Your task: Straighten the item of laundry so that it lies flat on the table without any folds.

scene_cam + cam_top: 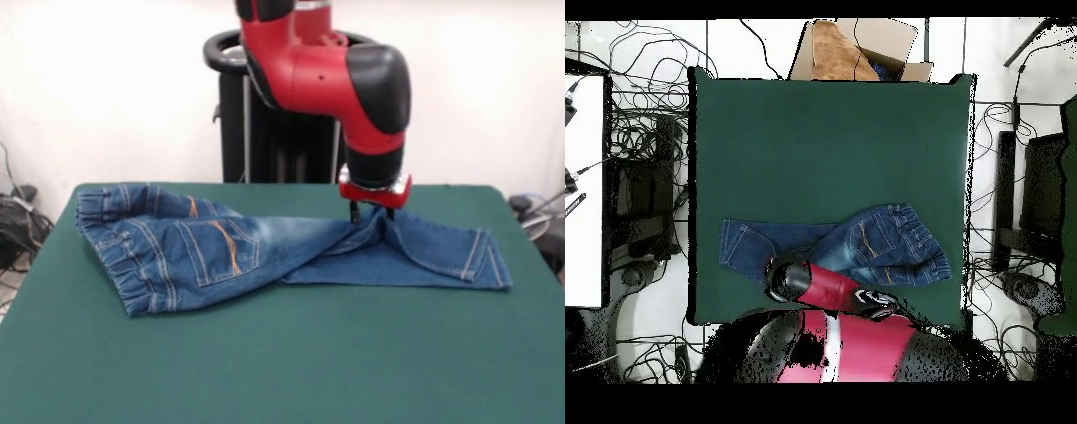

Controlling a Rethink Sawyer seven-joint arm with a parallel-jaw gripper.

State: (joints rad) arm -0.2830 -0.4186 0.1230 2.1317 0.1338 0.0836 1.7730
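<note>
My gripper (372, 213) is down on the jeans (221, 252), its dark tips pressed into a raised pucker of denim where the two legs meet, and as far as I can see my fingers are spread apart on that bunched cloth. The fabric rises in a small peak around the tips, with creases running outward from it. In the front view the jeans lie across the far half of the green table (282, 362): the gathered waistband sits at the left, the seat with its orange-stitched back pockets faces up, and the legs stretch to the right, one lying over the other, so the garment is not flat. The hem at the right end rests on the felt near the table's right edge. From overhead my red and black arm (827, 288) covers that point, so my fingertips are hidden there; the jeans (875, 245) show just beyond it, close to the table (825, 130) edge on my side, waistband to the right in that view and a leg running left. A cardboard box (855, 48) sits past the table's far edge.
</note>
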